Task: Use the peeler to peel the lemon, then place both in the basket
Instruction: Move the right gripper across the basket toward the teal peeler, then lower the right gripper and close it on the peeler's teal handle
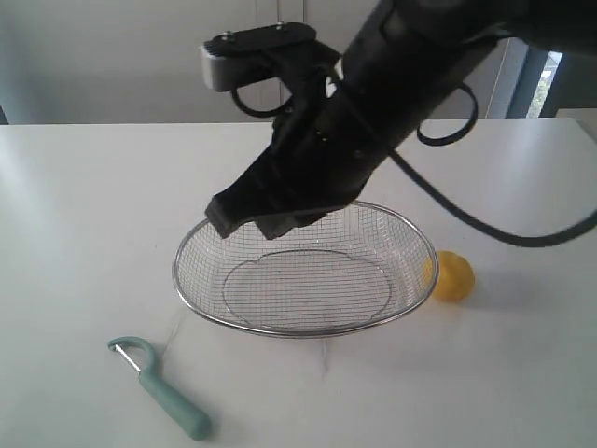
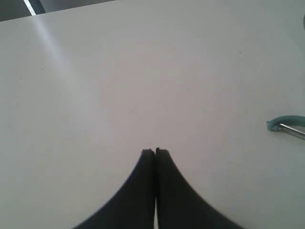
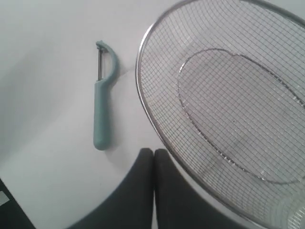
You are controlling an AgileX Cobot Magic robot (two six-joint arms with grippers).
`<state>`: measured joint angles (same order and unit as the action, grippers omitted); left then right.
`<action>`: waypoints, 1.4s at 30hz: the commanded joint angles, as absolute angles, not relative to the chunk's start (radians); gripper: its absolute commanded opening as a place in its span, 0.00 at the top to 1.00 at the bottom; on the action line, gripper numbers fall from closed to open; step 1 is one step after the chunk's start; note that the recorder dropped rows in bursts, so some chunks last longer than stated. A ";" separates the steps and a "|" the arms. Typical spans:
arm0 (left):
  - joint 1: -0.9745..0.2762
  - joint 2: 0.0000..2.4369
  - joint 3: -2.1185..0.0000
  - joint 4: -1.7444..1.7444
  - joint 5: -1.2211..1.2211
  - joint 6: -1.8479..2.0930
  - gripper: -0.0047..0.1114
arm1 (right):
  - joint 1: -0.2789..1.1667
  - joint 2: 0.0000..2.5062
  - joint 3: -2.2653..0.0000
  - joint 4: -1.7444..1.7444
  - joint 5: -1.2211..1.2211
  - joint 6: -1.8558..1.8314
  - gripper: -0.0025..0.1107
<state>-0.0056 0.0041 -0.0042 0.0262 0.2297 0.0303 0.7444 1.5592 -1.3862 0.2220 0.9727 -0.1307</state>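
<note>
Above basket rim, right gripper pressed closed, empty; left gripper likewise; peeler, lemon on table

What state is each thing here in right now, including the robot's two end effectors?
lemon: lying on the table beside the basket, not held.
peeler: lying flat on the table, not held.
basket: upright, empty.
left end effector: shut, holding nothing.
right end effector: shut, holding nothing, above the basket.
</note>
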 commanded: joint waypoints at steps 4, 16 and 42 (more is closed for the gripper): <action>-0.012 0.000 0.000 0.028 0.234 0.034 0.96 | 0.860 1.740 -1.584 0.201 1.021 -0.124 0.98; -0.012 0.000 0.000 0.028 0.234 0.034 0.96 | 1.005 1.971 -1.747 0.160 1.073 -0.129 0.98; -0.012 0.000 0.000 0.028 0.234 0.034 0.96 | 1.095 2.122 -1.743 -0.016 1.061 0.058 0.98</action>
<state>-0.0056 0.0041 -0.0042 0.0262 0.2297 0.0303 1.0855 2.1139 -1.7415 0.0000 1.0715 0.0423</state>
